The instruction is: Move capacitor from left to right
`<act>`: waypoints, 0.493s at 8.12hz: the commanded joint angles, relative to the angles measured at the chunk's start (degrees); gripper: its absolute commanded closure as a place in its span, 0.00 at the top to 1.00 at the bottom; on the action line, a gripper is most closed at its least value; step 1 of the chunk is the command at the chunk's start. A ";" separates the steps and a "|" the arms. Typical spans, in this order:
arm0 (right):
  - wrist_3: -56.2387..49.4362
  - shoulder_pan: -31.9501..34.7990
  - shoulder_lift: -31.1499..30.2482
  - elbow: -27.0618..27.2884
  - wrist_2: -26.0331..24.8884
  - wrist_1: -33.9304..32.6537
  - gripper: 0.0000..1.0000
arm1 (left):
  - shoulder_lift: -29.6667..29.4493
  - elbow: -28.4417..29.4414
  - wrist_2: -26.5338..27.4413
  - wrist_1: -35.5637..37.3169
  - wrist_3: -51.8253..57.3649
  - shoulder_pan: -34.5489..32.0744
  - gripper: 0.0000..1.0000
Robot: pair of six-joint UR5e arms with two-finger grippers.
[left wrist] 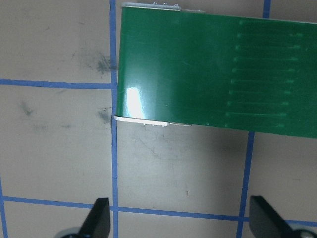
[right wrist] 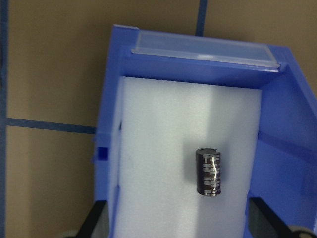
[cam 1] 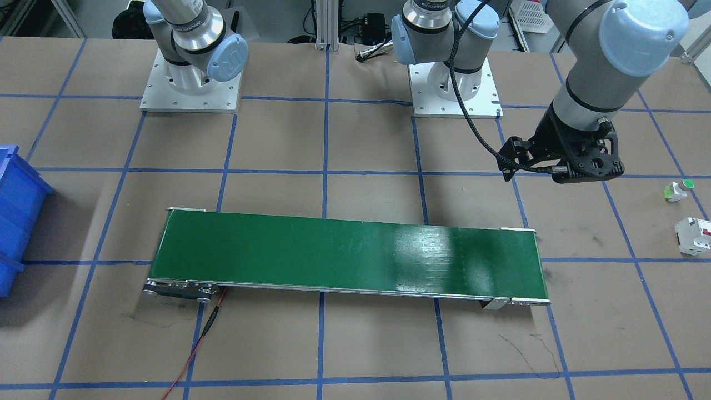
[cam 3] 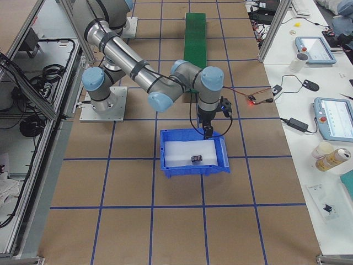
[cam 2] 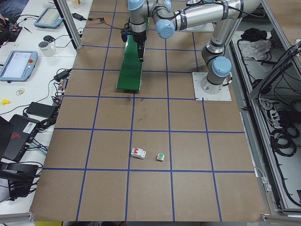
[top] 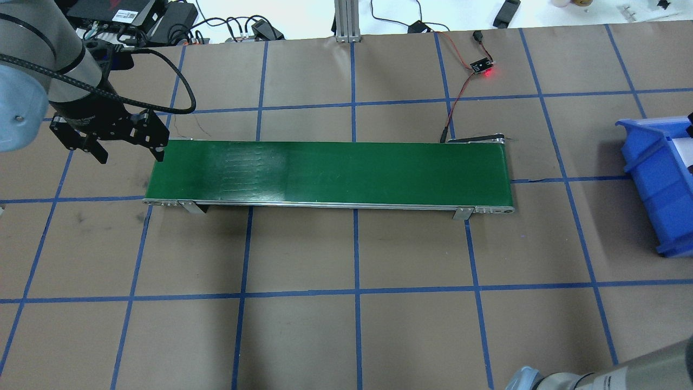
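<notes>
Brown-paper table point(top: 303, 336), blue tape grid. Capacitor point(right wrist: 209, 171): stubby dark brown-black cylinder, pale grey bands and a stripe on the sleeve, lighter end cap; print too small to read. It lies on its side on white foam point(right wrist: 163, 129) inside the blue bin point(right wrist: 280, 129), directly below the right gripper point(right wrist: 181, 225) and apart from it. Right gripper: fingers spread, holding nothing; arm stretched out, wrist pointing straight down. Left gripper point(left wrist: 181, 220): fingers spread, holding nothing, wrist down, hovering just off the end of the green conveyor point(left wrist: 208, 69).
</notes>
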 commanded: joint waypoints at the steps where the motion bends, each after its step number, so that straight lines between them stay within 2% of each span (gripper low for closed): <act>1: 9.56 9.48 -8.76 -0.37 0.81 7.61 1.00 | -0.23 -0.24 0.07 0.17 -0.04 0.06 1.00; 4: 21.88 24.85 -14.57 -0.46 0.55 13.59 1.00 | -0.67 0.11 -0.29 0.52 -0.74 0.06 1.00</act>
